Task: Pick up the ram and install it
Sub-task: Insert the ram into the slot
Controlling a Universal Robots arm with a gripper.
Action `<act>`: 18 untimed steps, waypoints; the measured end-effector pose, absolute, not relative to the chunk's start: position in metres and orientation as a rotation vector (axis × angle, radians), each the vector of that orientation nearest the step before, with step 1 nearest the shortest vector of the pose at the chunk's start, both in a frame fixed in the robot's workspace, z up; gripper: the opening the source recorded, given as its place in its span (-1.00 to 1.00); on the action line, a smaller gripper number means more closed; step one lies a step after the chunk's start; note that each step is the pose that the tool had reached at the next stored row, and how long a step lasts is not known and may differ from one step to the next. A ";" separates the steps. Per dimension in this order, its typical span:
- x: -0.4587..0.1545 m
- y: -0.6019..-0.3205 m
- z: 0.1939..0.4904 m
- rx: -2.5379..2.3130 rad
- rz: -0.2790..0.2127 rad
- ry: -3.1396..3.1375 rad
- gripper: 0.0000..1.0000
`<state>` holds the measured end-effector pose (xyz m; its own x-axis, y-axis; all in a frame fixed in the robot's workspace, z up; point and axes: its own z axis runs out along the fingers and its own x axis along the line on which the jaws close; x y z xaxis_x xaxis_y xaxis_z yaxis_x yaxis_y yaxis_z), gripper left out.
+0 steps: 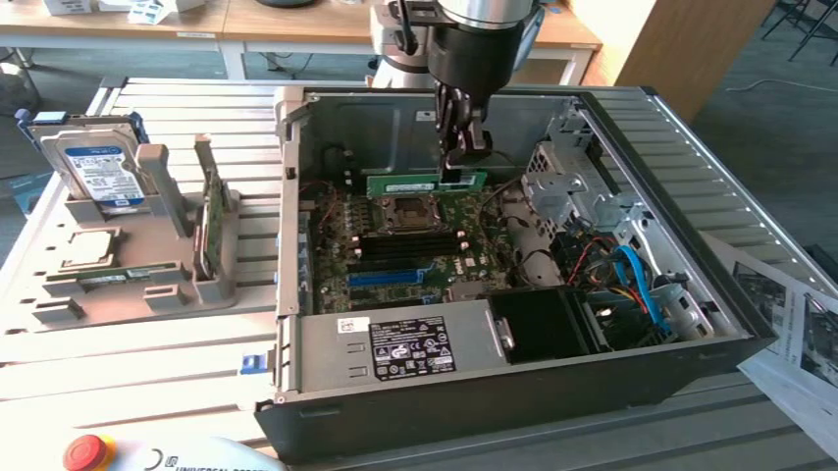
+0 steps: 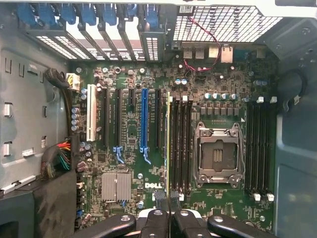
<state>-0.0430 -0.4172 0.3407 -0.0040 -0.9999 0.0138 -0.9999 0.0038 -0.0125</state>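
The ram [image 1: 422, 183] is a long thin green stick, held level and on edge above the motherboard [image 1: 392, 250] inside the open computer case [image 1: 524, 392]. My gripper [image 1: 457, 173] hangs straight down from above and is shut on the stick near its end toward the exterior view's right. In the wrist view the ram [image 2: 168, 144] shows edge-on as a thin line running away from my gripper [image 2: 169, 220], alongside the black memory slots [image 2: 181, 144] beside the CPU socket [image 2: 218, 153]. The stick hovers on the blue slot's side of the socket [image 1: 408, 211].
A grey tray [image 1: 78, 294] at the exterior view's left holds a hard drive with a blue label [image 1: 94, 169] and an upright green card [image 1: 207, 221]. The power supply [image 1: 392, 348] and drive cage [image 1: 570, 186] flank the board. A red stop button [image 1: 85, 451] sits at the front edge.
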 end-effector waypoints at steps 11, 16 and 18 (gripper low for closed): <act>-0.043 -0.417 0.334 2.216 0.029 -2.225 -0.76; -0.043 -0.417 0.329 2.216 0.029 -2.225 -0.76; -0.043 -0.417 0.327 2.216 0.029 -2.225 -0.76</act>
